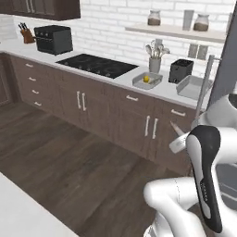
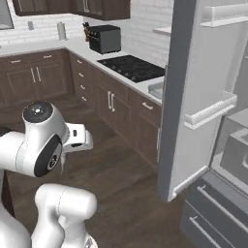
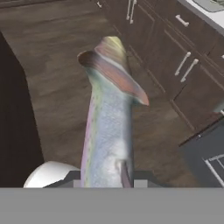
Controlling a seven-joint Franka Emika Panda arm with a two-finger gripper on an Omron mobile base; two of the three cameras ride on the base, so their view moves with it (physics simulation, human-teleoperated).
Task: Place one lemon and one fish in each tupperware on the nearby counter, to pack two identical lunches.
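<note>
Although its fingertips are hidden behind the body, the fish (image 3: pixel 107 127) is seen pinched in the claw (image 3: pixel 107 181), jutting straight out beyond it.

Glossy iridescent fish (image 3: pixel 107 127), dark wood-grain floor (image 3: pixel 57 78), matt white counter (image 1: pixel 120 79)

We see one fish (image 3: pixel 107 127) up close in hand view: slender, grey-tan w/ pinkish sheen, tail fin away from camera, above dark wood floor. On the white counter (image 1: pixel 125 76), two grey tupperware tubs: one (image 1: pixel 147 80) w/ a yellow lemon (image 1: pixel 146 78) inside, the other (image 1: pixel 193 87) further right.
</note>
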